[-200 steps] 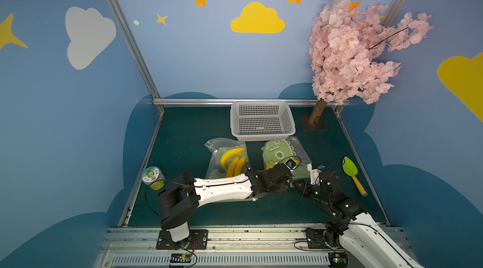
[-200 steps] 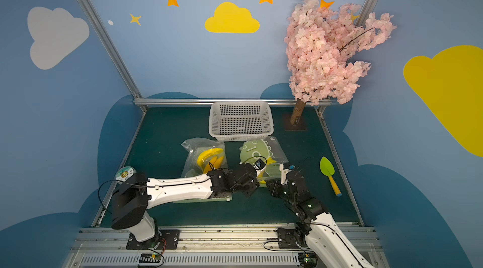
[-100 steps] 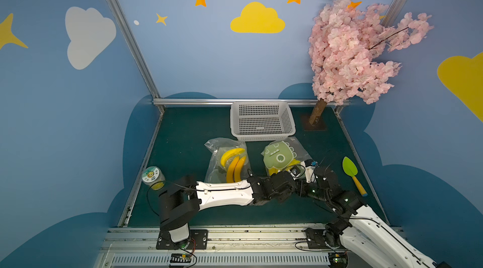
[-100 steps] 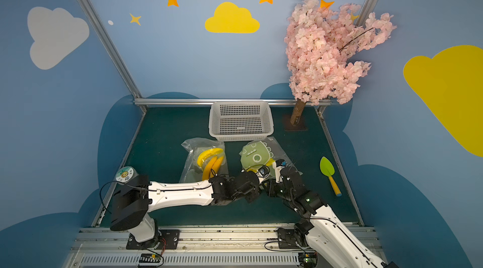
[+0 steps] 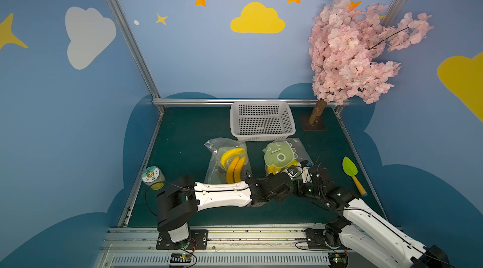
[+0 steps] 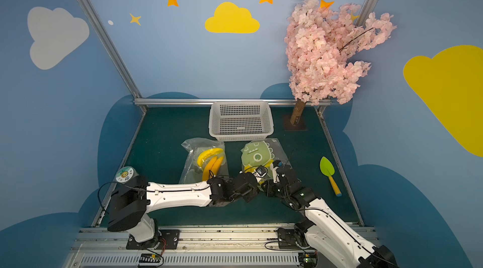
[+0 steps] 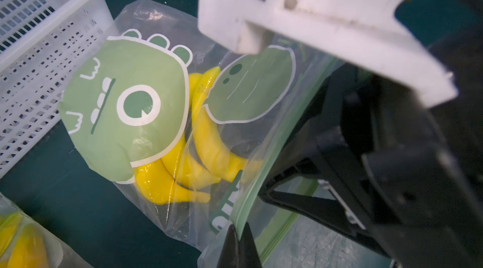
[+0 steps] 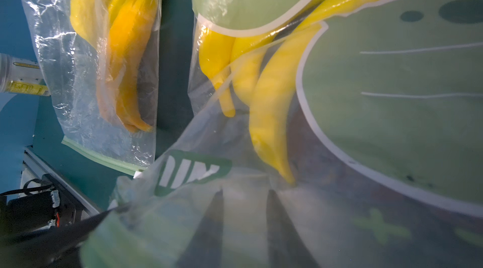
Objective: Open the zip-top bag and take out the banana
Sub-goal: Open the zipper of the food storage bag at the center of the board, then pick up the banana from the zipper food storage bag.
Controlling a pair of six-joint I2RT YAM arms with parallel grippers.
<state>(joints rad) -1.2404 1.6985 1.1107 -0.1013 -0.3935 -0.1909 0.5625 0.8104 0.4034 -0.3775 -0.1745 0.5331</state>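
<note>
As a second ago, both arms crowd the near end of the dinosaur-print zip-top bag (image 5: 279,155), which lies just in front of the basket (image 5: 262,120), toward its right half. The left gripper (image 7: 236,240) is pinched tight on the bag's green zip strip. The right gripper (image 8: 245,196) shows only through the film, its fingers a little apart with nothing visibly between them. The bananas (image 7: 209,143) are still inside the bag (one tip just ahead of those fingers). In front of the basket's left half lies a clear bag of bananas (image 5: 227,162), its near end crossed by the left forearm. A jar (image 5: 153,177) stands well left of the basket by the side rail. A green trowel (image 5: 351,172) lies off to the basket's right and nearer. The blossom tree (image 5: 350,52) rises beside the basket's right end. Bare mat (image 5: 188,136) lies open to the basket's left.
</note>
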